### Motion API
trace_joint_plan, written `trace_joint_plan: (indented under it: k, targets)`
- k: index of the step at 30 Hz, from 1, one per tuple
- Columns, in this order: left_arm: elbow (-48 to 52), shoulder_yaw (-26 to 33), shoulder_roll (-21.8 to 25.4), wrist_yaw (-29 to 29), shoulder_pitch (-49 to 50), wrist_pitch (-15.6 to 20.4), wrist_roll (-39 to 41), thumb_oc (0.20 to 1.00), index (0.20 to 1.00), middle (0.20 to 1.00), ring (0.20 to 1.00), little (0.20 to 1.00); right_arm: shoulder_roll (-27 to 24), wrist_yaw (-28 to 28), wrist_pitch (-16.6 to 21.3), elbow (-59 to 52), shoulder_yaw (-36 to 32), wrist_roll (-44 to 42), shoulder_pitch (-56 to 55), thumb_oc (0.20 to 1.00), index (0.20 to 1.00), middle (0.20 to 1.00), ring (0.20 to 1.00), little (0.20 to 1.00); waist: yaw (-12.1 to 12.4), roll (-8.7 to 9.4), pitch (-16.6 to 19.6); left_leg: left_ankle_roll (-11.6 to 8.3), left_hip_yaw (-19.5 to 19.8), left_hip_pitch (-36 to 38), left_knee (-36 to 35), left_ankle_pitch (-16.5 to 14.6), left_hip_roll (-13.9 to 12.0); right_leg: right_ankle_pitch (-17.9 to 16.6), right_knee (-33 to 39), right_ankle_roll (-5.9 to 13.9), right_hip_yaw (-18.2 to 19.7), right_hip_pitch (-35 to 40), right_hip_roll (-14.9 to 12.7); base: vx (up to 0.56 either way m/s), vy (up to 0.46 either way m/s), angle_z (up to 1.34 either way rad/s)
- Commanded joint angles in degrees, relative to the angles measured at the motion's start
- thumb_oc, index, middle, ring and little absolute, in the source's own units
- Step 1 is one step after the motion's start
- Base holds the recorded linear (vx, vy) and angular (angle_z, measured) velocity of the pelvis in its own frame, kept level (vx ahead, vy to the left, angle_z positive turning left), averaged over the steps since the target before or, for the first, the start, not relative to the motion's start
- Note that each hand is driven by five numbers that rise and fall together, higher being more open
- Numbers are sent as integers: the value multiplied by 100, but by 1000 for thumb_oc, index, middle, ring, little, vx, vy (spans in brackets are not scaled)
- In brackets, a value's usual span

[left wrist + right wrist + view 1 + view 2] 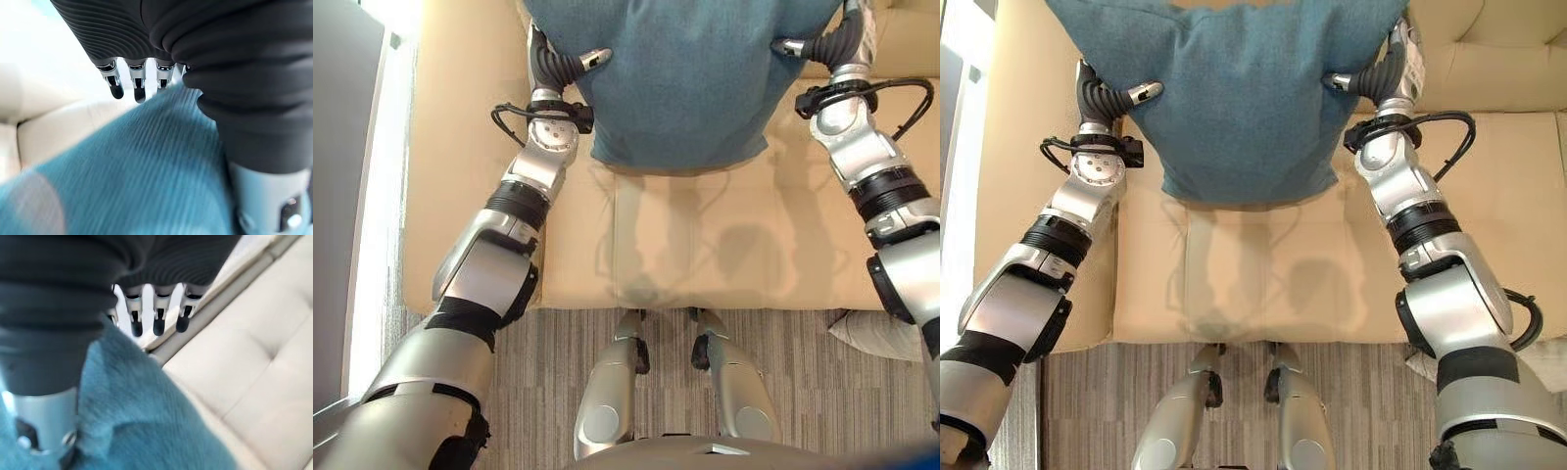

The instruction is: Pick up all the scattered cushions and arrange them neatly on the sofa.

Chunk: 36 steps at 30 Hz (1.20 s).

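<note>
With the teal cushion held up between my two hands over the cream sofa, its wide face spans straight across from one palm to the other, so neither arm is nearer. My left hand presses its one side edge and my right hand the opposite, thumbs on the near face, fingers behind. I judge the sofa back lies just beyond the fingers, so the cushion must go forward and down.

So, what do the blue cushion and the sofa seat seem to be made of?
The large teal-blue square cushion looks like woven fabric with a matte finish: fine ribbed lines show on it in the left wrist view. The cream sofa seat looks like smooth leather or a leather imitation, I cannot tell which: it has a soft sheen and tufted seams.
</note>
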<state>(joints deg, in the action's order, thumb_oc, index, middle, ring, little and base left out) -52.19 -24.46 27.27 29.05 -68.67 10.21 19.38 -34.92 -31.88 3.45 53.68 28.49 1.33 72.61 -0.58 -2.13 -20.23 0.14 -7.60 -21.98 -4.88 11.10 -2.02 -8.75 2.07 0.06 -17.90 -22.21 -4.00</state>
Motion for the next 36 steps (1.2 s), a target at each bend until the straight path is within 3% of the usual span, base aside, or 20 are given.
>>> trace_joint_plan:
  k: [1,7,11,12,15,21,22,25,26,30,36]
  targets:
    - [-298,-48,258,50,-375,308,100,1000,1000,1000,1000,1000,-41,-121,17,59,245,-164,115,1000,1000,1000,1000,1000,43,144,542,-461,27,359,3,-557,61,818,-584,608,280,207,-264,19,-6,3]
    - [-116,301,794,-161,267,302,153,1000,1000,1000,1000,1000,-713,98,-21,163,-106,-466,-473,1000,1000,1000,1000,1000,31,172,652,-467,-2,562,-12,-622,49,813,-498,618,299,452,-251,7,2,1]
    - [984,875,987,-372,1757,375,-63,1000,1000,1000,1000,1000,-1140,259,110,-571,-994,-413,-1988,1000,1000,1000,1000,1000,4,194,726,-452,-47,750,-12,-692,51,829,-439,629,277,670,-255,26,10,2]
    - [1616,1197,833,-476,2647,414,-150,1000,1000,1000,1000,1000,-1065,313,169,-1203,-1568,-296,-2966,1000,1000,1000,1000,1000,-30,203,776,-435,-70,838,-12,-732,56,831,-388,633,275,778,-249,46,15,-2]
    - [2414,1595,452,-668,3937,417,-317,1000,1000,1000,1000,1000,-745,487,246,-2051,-2252,-13,-4377,1000,1000,1000,1000,1000,-64,240,867,-401,-81,995,-12,-798,56,849,-325,632,268,981,-248,63,3,-3]
    - [2922,2031,-100,-1185,6063,199,-862,1000,1000,1000,1000,1000,223,964,371,-2418,-2936,178,-6343,1000,1000,1000,1000,1000,-108,309,1058,-349,-142,1372,-12,-924,49,780,-66,687,285,1432,-220,35,0,-6]
    - [2792,2109,-382,-1435,6900,56,-1172,1000,1000,1000,1000,1000,575,1141,364,-2253,-2949,437,-6940,1000,1000,1000,1000,1000,-103,329,1183,-332,-201,1558,-12,-968,35,723,107,727,329,1656,-183,22,3,-27]
    - [2040,1973,-681,-1654,7436,-151,-1438,1000,1000,1000,1000,1000,999,1375,339,-1565,-2753,408,-7268,1000,1000,1000,1000,1000,-110,343,1335,-307,-250,1740,-12,-977,18,688,215,738,414,1853,-131,-14,1,-22]
    - [2030,1973,-682,-1653,7435,-142,-1440,1000,1000,1000,1000,1000,998,1374,348,-1553,-2747,406,-7264,1000,1000,1000,1000,1000,-106,345,1328,-307,-256,1754,-12,-981,18,687,222,739,419,1867,-130,-61,-10,-11]
    - [-181,1696,-1083,-1737,7451,-372,-1822,1000,1000,1000,1000,1000,1338,1637,250,43,-2015,712,-7317,1000,1000,1000,1000,1000,-77,363,1451,-331,-291,2051,-12,-1007,-36,802,199,697,455,2142,-43,-43,-29,-3]
    - [-1307,1531,-1204,-1572,7277,-457,-2166,1000,1000,1000,1000,1000,1576,1633,236,1109,-1884,657,-7407,1000,1000,1000,1000,1000,-104,401,1350,-440,-274,2037,356,-973,-182,1006,226,567,438,2376,47,-108,-64,3]
